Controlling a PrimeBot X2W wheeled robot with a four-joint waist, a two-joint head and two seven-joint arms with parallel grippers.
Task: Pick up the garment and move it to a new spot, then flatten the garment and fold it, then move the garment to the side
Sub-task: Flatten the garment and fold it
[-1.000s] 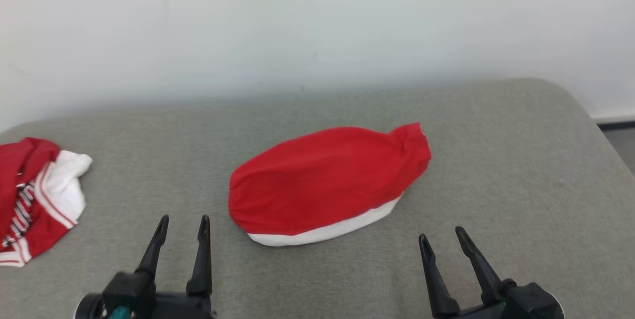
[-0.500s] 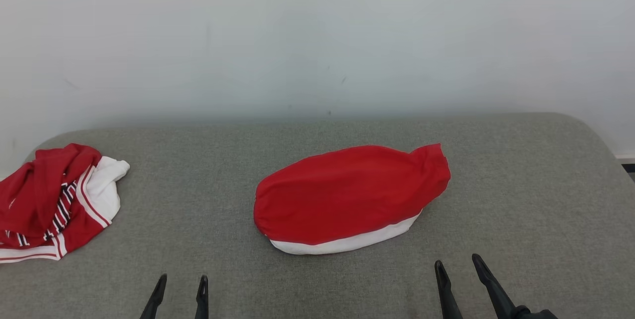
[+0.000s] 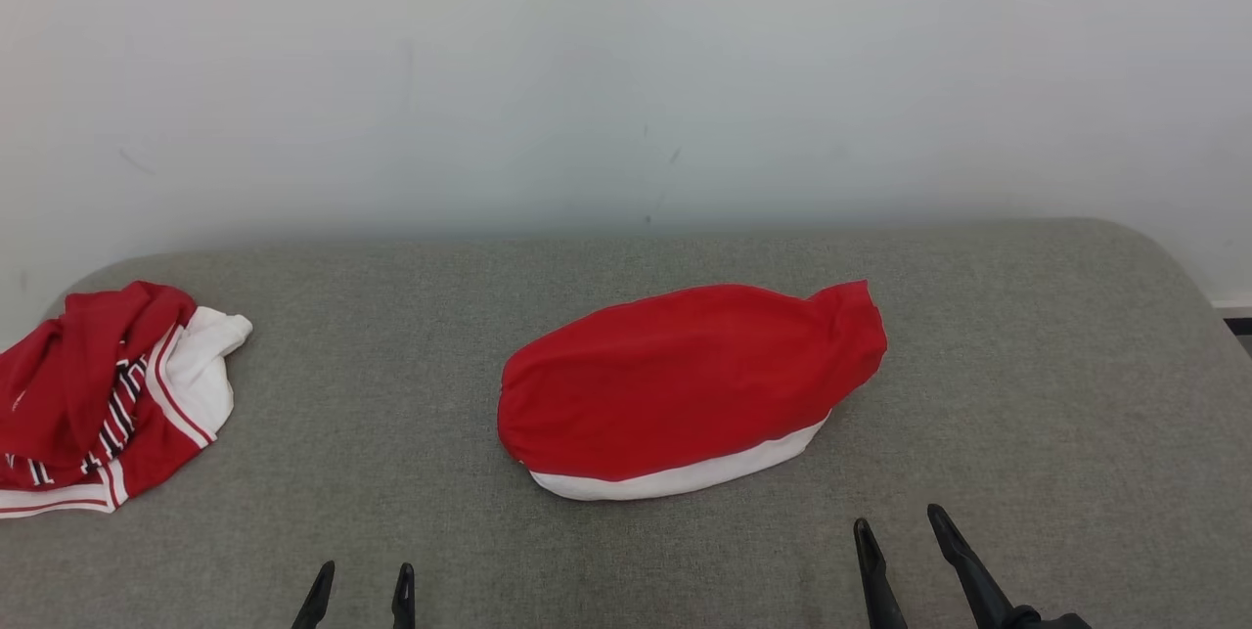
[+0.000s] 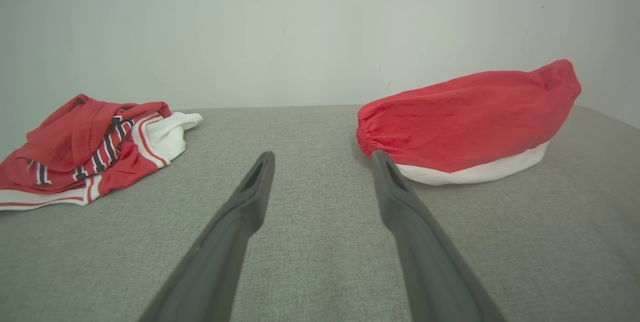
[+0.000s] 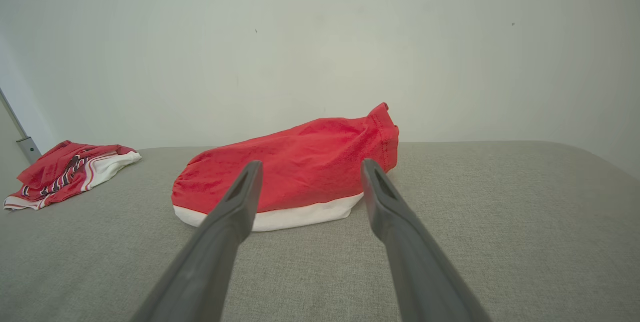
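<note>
A red garment [image 3: 685,380] with a white lower layer lies as a rounded bundle in the middle of the grey padded surface [image 3: 1027,365]. It also shows in the left wrist view [image 4: 465,116] and the right wrist view [image 5: 310,146]. My left gripper [image 3: 363,575] stands open near the front edge, short of the bundle's left end, with nothing between its fingers [image 4: 322,155]. My right gripper [image 3: 898,519] is open too, in front of the bundle's right end and apart from it [image 5: 311,163].
A second, crumpled red and white garment with dark stripes [image 3: 108,394] lies at the far left edge of the surface [image 4: 90,146]. A pale wall [image 3: 626,71] rises right behind the surface. The surface's rounded right corner drops off at the far right.
The head camera has tilted up, so the whole picture shifted down and both grippers sit lower in it. Both garments lie where they were, and both grippers stay open.
</note>
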